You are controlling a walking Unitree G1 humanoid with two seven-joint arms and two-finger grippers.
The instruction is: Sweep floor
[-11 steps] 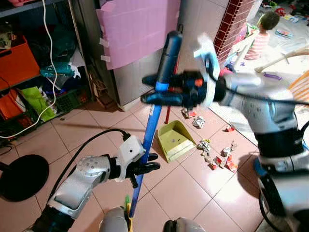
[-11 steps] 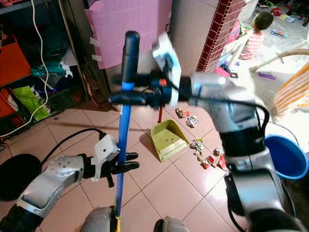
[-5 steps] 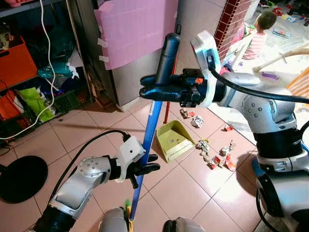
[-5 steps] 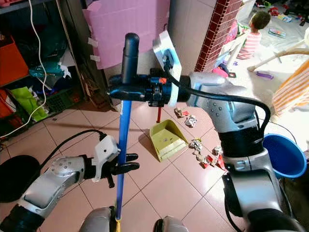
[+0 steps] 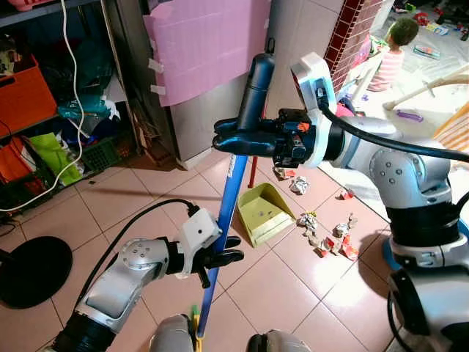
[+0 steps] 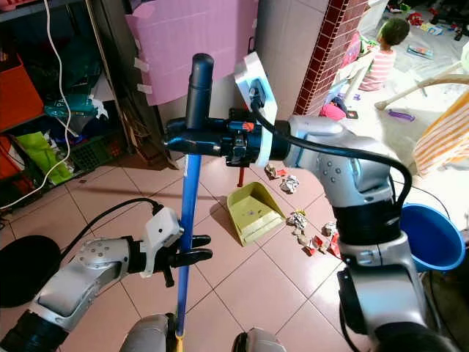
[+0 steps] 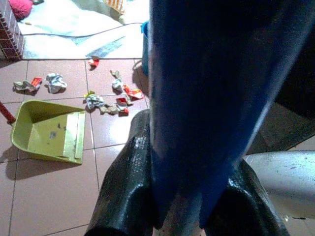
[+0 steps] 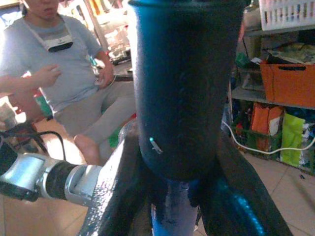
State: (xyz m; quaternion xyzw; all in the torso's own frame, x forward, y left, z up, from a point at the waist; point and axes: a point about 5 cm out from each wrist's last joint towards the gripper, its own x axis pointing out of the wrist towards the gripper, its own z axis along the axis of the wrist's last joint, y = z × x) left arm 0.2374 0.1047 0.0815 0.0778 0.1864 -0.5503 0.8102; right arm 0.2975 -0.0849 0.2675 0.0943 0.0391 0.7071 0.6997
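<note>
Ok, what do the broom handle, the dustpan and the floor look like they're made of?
Broom handle: a glossy blue shaft, probably painted metal or plastic, topped by a dark matte grip, likely rubber or plastic. Both the right gripper and left gripper clamp it. Dustpan: yellow-green moulded plastic, smooth and slightly scuffed. Floor: pinkish glazed tiles with grout lines and a light sheen.

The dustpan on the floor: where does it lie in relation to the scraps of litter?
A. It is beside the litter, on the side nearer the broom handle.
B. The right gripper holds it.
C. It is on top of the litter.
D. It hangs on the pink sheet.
A: the yellow-green dustpan rests on the tiles between the blue broom handle and the litter, with most scraps lying apart from it.
</note>
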